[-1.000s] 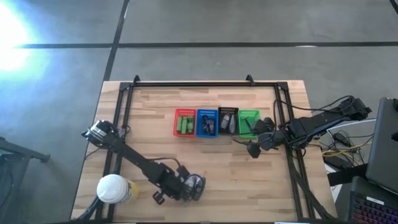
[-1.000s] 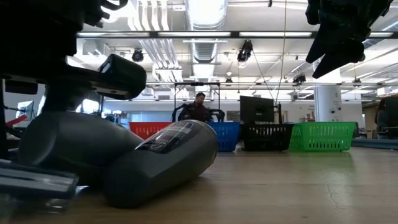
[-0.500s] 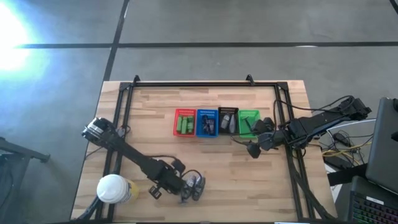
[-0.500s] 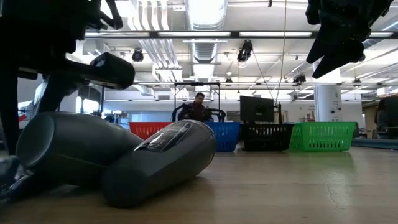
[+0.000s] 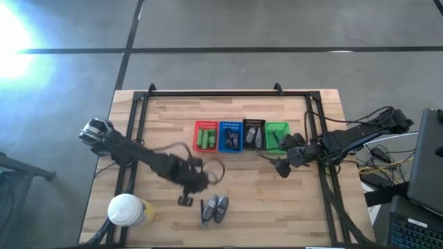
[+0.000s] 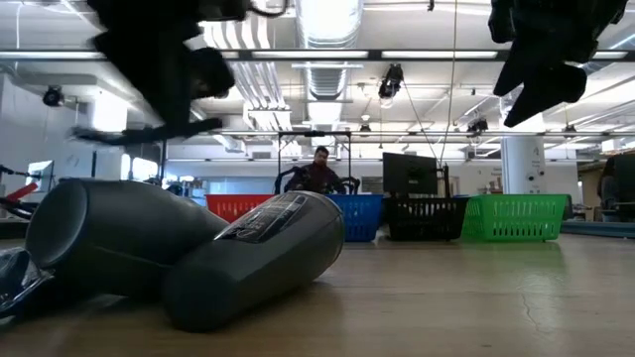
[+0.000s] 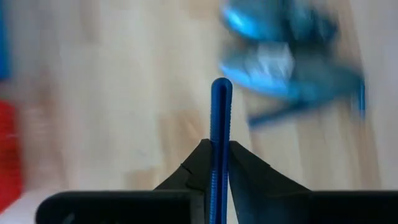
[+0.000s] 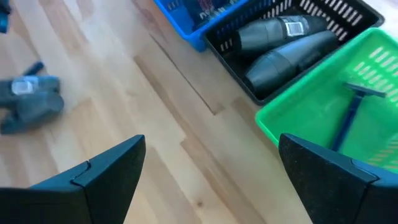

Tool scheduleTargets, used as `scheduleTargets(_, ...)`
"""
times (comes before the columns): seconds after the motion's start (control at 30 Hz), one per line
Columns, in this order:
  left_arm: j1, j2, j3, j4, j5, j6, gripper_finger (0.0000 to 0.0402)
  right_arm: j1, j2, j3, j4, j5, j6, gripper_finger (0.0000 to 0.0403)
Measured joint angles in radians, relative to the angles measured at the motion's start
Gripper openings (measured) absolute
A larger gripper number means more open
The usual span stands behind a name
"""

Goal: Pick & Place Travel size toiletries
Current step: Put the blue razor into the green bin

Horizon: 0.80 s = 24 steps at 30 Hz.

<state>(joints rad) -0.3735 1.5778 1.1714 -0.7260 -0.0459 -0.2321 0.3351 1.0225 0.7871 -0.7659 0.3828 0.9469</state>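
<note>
A light wooden table (image 5: 159,114) edged by a black frame is carrying four small baskets in a row: red basket (image 5: 205,136), blue basket (image 5: 230,136), black basket (image 5: 254,133) and green basket (image 5: 277,135), the green one sitting just beside the right gripper (image 5: 282,166). Two grey oval pieces (image 5: 218,207) and a thin blue stick (image 5: 203,211) are lying on the boards near the left gripper (image 5: 185,200). A white-lidded jar (image 5: 126,209) is standing farther off, at the table's corner.

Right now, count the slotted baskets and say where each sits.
4. The red basket, blue basket, black basket and green basket stand side by side in one row mid-table, red nearest the left arm, green nearest the right arm; none seems hidden.
</note>
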Motion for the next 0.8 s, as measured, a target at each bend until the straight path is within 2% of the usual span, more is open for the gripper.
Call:
scheduleTargets(0.17, 0.146, -0.117, 0.000, 0.223, -0.042, -0.167, 0.0039, 0.000, 0.000, -0.018, 0.152, 0.000, -0.012, 0.0366)
scheduleTargets(0.4, 0.323, -0.240, -0.024, 0.668, -0.058, -0.272, 0.0039, 0.000, 0.001, -0.024, 0.432, 0.024, -0.150, 0.0366)
scheduleTargets(0.67, 0.390, -0.199, -0.082, 1.119, 0.038, -0.381, 0.0039, -0.008, 0.002, -0.024, 0.812, 0.183, -0.375, 0.0366)
scheduleTargets(0.8, 0.396, -0.161, -0.095, 1.230, 0.071, -0.434, 0.0039, -0.045, 0.008, -0.024, 0.923, 0.170, -0.408, 0.0366)
